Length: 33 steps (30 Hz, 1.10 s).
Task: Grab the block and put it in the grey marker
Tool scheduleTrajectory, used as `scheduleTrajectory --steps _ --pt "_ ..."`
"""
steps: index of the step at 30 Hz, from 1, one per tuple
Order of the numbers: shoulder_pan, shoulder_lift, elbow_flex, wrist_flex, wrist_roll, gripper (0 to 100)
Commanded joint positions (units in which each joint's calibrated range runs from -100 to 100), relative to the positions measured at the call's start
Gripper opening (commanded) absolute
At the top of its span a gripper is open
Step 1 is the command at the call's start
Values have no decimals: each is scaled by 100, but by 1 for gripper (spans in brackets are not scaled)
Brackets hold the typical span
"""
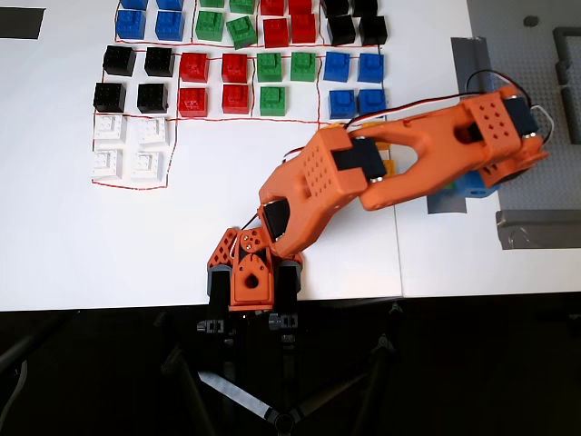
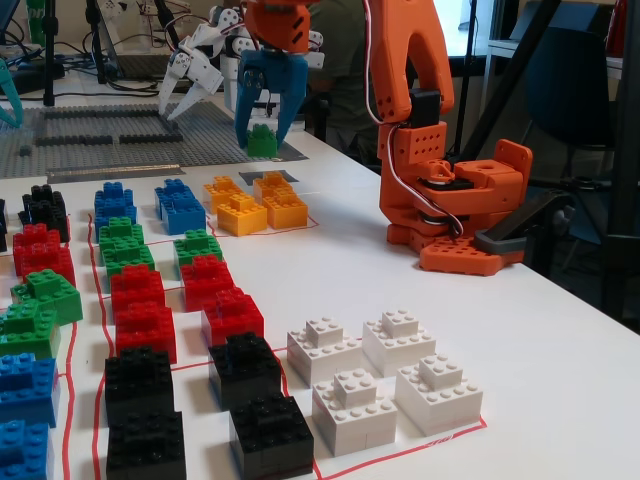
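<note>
Overhead view, desk (image 1: 73, 245): white top carrying rows of bricks sorted by colour inside red outlines; grey studded baseplate (image 1: 531, 100) along its right side.
Arm (image 1: 363, 173): orange, reaching from its base at the near desk edge out to the right, covering most of the orange bricks.
Brick field (image 2: 150, 300): in the fixed view, blue, green, red, black, white and orange groups sit apart in rows.
End effector (image 2: 266, 128): blue fingers pointing down, closed narrowly on the block; in the overhead view only a blue part shows under the wrist.
Block (image 2: 262, 141): green, upright, pinched between the two fingers, low over the far part of the desk near the baseplate edge; whether it touches the surface cannot be told.
Grey marker (image 1: 438, 205): small grey tape square, mostly hidden under the arm in the overhead view; only its lower strip shows, just below the wrist.
</note>
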State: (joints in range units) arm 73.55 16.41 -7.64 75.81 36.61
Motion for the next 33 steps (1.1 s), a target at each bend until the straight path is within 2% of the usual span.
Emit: scheduleTrajectory --steps 1,15,18,30,33 --pt "174 -311 -230 -94 59 0" --pt "207 112 -94 -421 -44 1" --pt "249 112 -66 -429 -24 16" --pt "465 43 161 -494 215 21" --pt "490 8 197 -494 249 28"
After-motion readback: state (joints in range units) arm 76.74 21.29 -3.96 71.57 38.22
